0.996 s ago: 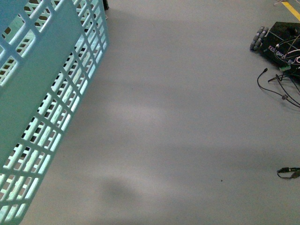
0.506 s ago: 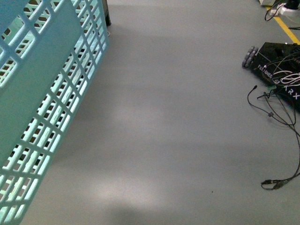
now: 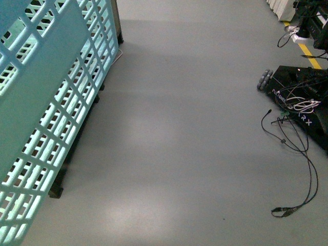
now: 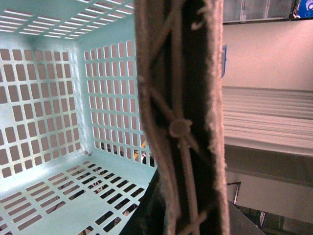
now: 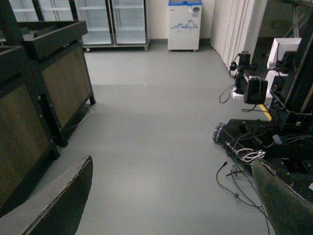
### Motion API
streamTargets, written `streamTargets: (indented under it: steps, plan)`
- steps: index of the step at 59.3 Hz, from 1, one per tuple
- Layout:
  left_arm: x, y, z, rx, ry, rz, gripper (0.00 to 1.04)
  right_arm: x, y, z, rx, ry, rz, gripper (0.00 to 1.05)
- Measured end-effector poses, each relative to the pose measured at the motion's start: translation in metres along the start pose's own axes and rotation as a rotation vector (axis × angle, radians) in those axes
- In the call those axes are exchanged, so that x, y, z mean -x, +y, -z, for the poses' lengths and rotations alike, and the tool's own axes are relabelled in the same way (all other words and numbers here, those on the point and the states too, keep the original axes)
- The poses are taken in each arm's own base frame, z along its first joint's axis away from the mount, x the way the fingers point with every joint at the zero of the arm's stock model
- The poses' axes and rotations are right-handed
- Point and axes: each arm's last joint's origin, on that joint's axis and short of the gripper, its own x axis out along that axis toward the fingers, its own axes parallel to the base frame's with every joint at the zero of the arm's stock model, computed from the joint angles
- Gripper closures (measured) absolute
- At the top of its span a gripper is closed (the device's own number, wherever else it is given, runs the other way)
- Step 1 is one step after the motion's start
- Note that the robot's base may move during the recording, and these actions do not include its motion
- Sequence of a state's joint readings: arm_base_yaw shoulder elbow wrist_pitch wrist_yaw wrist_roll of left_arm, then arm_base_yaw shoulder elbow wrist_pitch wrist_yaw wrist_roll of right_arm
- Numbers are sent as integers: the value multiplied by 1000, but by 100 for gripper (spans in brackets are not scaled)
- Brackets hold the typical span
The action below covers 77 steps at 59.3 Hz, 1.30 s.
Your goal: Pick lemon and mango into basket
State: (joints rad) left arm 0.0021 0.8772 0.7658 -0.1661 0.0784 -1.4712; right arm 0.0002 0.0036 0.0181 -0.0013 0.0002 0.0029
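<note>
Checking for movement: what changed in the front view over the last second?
The black wheeled base and its loose black cable slid down and leftward in the front view. Dark furniture legs came into sight beside the light turquoise slotted plastic basket, so the camera itself apparently moved. The basket kept its place in frame; no grasp or release shows.

Robotics lab or workshop.
Bare grey floor (image 3: 195,128) with a yellow line (image 3: 312,54), a wheeled robot base (image 3: 300,84) trailing cables (image 3: 283,139), and glass-door fridges (image 5: 112,22) behind.
</note>
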Motion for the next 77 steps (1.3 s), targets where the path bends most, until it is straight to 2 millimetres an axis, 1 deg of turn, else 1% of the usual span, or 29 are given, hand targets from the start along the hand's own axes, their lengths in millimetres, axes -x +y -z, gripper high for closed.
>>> streamTargets:
  steps: [61,69,77]
  plan:
    - [0,-1,0,1,0,2,99,0,0,0,0,0,3,9]
    - [0,-1,2,7,29,4,100,0,0,0,0,0,4,9]
    - [0,-1,1,8,7,5,100,0,0,0,0,0,2,9]
